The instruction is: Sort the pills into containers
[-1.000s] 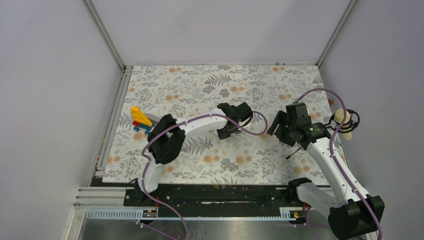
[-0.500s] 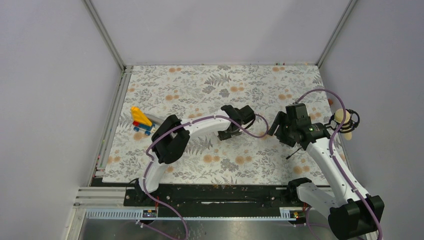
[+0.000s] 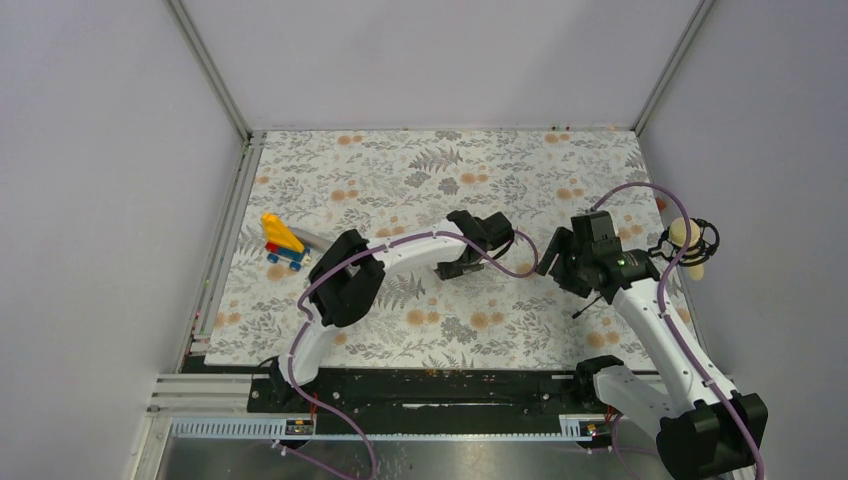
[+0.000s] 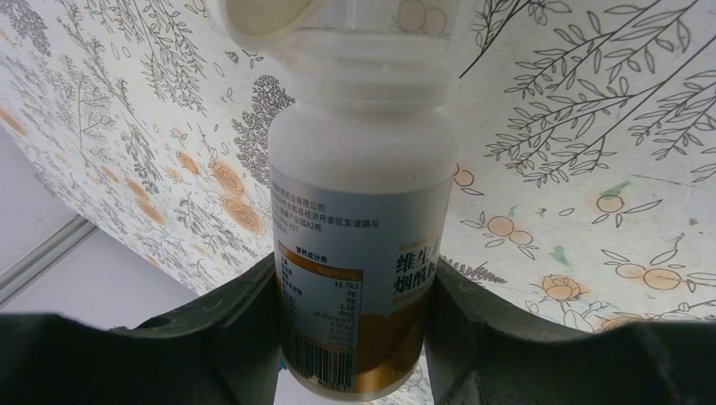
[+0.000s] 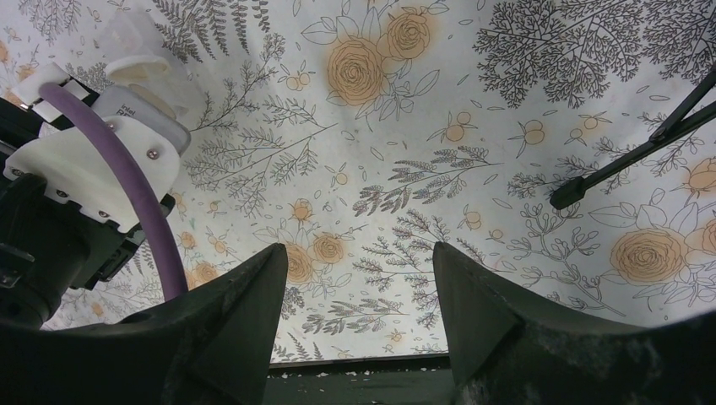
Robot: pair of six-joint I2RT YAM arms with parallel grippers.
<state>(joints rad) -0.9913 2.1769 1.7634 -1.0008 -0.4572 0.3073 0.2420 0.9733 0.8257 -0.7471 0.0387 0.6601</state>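
Observation:
My left gripper is shut on the pill bottle, which has a white body, a pale printed label and an orange-gold band at its base. Its pale cap hangs open beside the neck. The clear cup lies just beyond the bottle's mouth and also shows in the right wrist view. In the top view the left gripper hides the bottle. My right gripper is open and empty over the floral mat, right of the left gripper. No pills show.
Yellow, red and blue toy blocks stand at the mat's left side. A thin black rod lies on the mat near the right arm. A cream object in a black ring sits at the right wall.
The left arm has shifted its wrist a little to the right with the bottle held. The right gripper has barely moved.

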